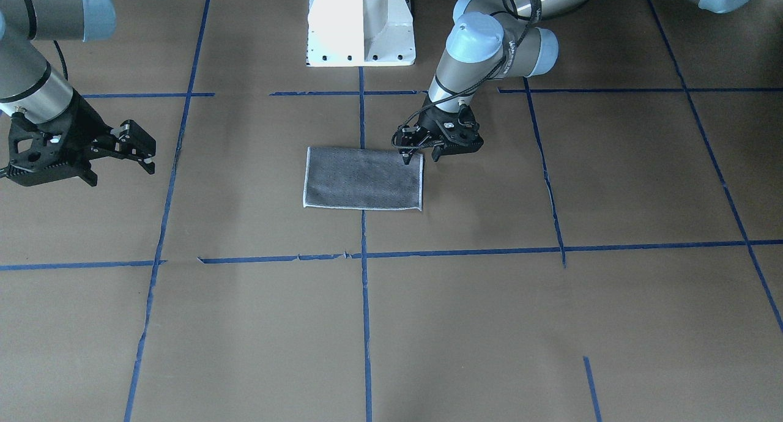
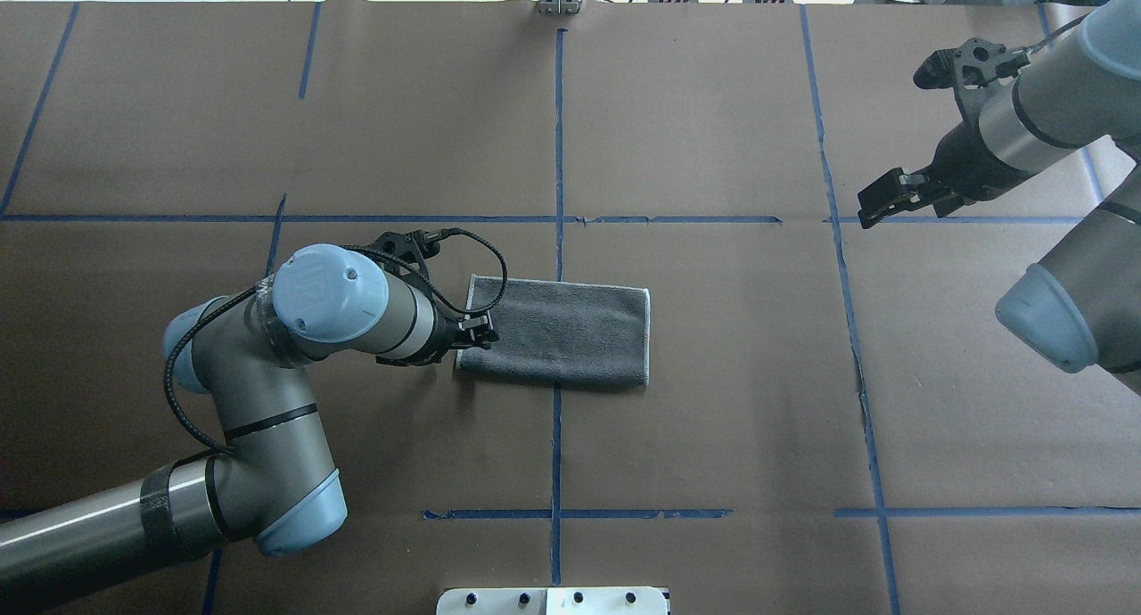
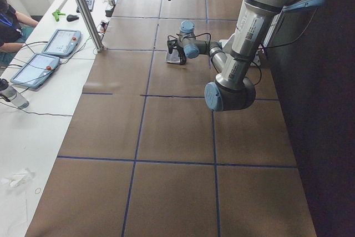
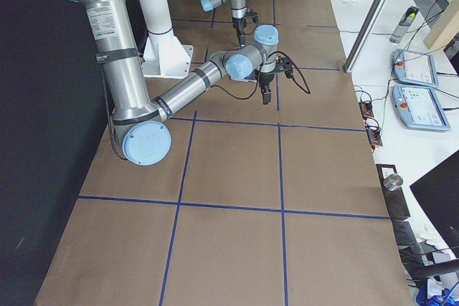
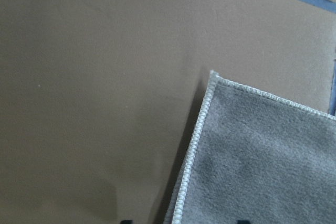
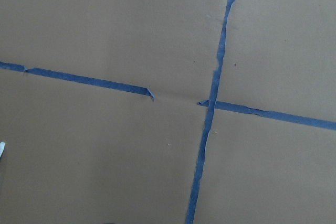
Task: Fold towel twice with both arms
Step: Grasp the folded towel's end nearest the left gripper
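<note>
The towel (image 1: 364, 178) lies flat near the table's middle as a grey rectangle with pale stitched edging; no pink face shows. It also shows in the overhead view (image 2: 562, 334) and in the left wrist view (image 5: 262, 156), where one corner and a long edge are seen. My left gripper (image 1: 421, 159) is low at the towel's short edge nearest my left arm, fingers apart, one over the cloth and one just off it, holding nothing. It also shows in the overhead view (image 2: 477, 334). My right gripper (image 2: 894, 143) is open and empty, raised far from the towel.
Blue tape lines (image 2: 559, 218) divide the brown table into squares. The white pedestal base (image 1: 361, 24) stands at the robot's side of the table. The right wrist view shows only bare table and a tape crossing (image 6: 210, 103).
</note>
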You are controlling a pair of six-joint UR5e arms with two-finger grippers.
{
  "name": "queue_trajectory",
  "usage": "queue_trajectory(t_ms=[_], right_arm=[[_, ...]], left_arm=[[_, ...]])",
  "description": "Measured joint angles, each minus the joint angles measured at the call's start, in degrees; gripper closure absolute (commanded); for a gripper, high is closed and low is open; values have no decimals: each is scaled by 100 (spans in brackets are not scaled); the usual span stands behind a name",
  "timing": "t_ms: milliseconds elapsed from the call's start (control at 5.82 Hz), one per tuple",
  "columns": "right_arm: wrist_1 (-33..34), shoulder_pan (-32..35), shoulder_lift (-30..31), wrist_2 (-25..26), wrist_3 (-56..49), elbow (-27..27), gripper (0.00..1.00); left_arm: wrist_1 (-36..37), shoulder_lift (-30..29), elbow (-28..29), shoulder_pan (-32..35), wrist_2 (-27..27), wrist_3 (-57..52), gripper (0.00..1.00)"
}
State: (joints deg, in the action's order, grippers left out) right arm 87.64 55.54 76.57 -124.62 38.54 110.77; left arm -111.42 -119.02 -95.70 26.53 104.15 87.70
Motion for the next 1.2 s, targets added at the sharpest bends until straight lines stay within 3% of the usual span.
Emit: queue_trajectory(t_ms=[344,516,688,859,1203], right_arm=[[3,9,14,6,-12,6,0],[0,9,19,10,-13,6,0],[-1,10,20,17,-13,6,0],[-1,10,18,23,-13,6,0],[-1,8,26,58,-11,7,0]], left_arm=[[-2,-12,46,-50,0,9,32],[-3,-18,49,-92,0,10,40],[-3,-26,58,-118,0,13,64],[-3,-37,64,-126,0,37,80],[7,-47,68,-128,0,83,100]])
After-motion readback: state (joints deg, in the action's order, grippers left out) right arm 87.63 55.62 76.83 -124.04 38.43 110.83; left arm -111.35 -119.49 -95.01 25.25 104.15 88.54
